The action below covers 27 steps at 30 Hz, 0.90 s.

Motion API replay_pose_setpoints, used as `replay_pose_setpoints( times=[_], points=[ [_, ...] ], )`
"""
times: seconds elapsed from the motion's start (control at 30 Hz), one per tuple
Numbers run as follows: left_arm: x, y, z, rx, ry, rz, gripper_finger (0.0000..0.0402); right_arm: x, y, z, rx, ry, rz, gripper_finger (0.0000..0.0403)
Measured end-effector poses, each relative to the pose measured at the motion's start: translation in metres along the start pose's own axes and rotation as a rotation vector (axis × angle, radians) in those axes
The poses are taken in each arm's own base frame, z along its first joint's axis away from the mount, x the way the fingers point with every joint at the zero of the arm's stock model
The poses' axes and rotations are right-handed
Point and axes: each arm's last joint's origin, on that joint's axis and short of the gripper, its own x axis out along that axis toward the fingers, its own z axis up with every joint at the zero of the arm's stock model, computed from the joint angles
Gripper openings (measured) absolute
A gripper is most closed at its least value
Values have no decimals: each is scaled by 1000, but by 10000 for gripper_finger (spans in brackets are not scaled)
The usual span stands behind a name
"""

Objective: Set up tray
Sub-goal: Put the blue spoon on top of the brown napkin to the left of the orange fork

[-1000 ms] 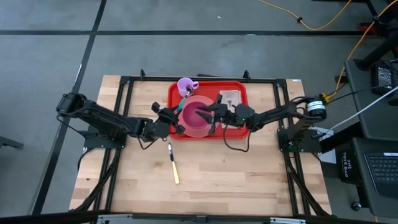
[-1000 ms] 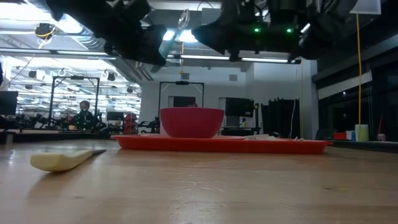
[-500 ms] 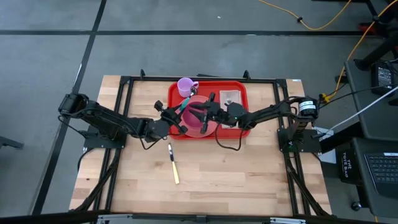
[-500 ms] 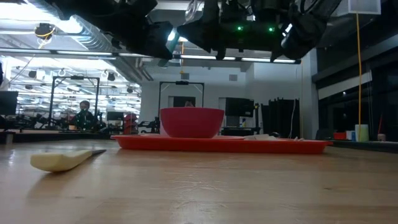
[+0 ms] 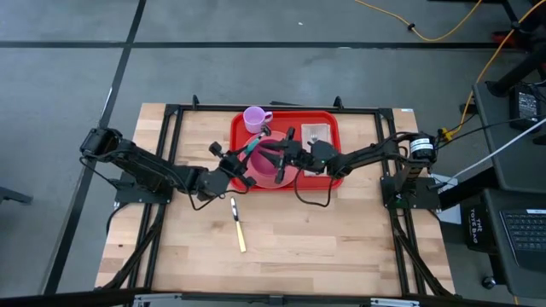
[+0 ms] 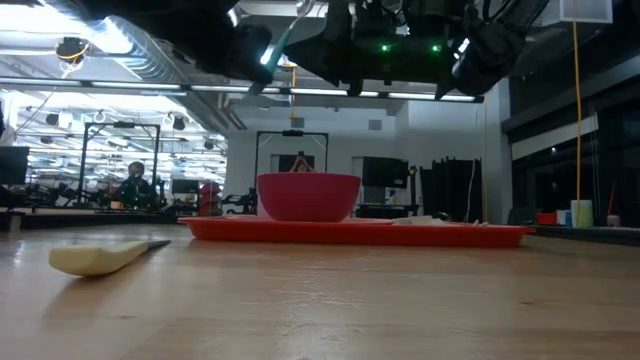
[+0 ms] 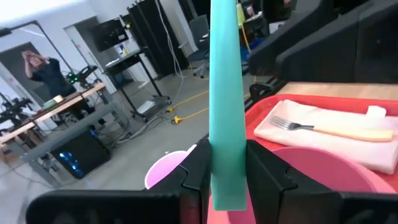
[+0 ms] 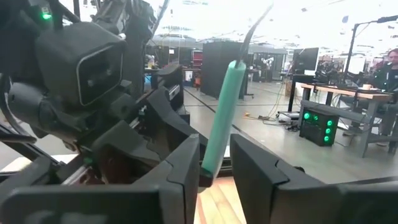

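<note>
The red tray (image 5: 333, 115) lies at the table's far middle. On it stand a pink bowl (image 5: 268, 176) and a purple cup (image 5: 254, 118), beside a napkin with a fork (image 7: 336, 129). My left gripper (image 5: 241, 160) hovers at the tray's left edge, shut on a teal-handled utensil (image 5: 253, 145). My right gripper (image 5: 280, 159) hangs over the bowl, open and facing the left one. Its fingers (image 8: 180, 177) stand short of the utensil (image 8: 221, 112) with nothing between them. My left gripper pinches the teal handle near its free end (image 7: 227, 149) between its two fingers. The fingers come in about level from the table's left and lie across the handle. The utensil is lifted clear above the bowl's left rim, tilted, its metal end (image 6: 300, 12) uppermost.
A knife with a pale handle (image 5: 238, 226) lies on the bare wood in front of the tray, toward the near edge (image 6: 100, 257). The black frame rails (image 5: 171, 136) run along the table's sides and back. Open wood stretches across the near half.
My right gripper has moved toward the table's left, coming over the bowl and closer to the left gripper, then stopped. My left gripper has rolled its wrist a little, tipping the teal-handled utensil, which stays held clear above the tray.
</note>
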Motion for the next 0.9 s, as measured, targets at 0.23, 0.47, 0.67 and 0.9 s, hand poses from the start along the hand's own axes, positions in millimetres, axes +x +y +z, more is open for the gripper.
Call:
replay_pose_setpoints(
  times=[0.23,0.47,0.67,0.9],
  points=[
    [1,0,1,-3,-5,-29,64,0,0,0,0,-5,-1,132],
    [1,0,1,-24,-5,-29,64,0,0,5,10,-50,-4,168],
    [1,0,3,-42,-14,-26,64,1,-1,9,36,-75,-39,167],
    [3,1,6,-38,-31,-45,64,12,-1,20,44,-85,-49,166]
  ],
)
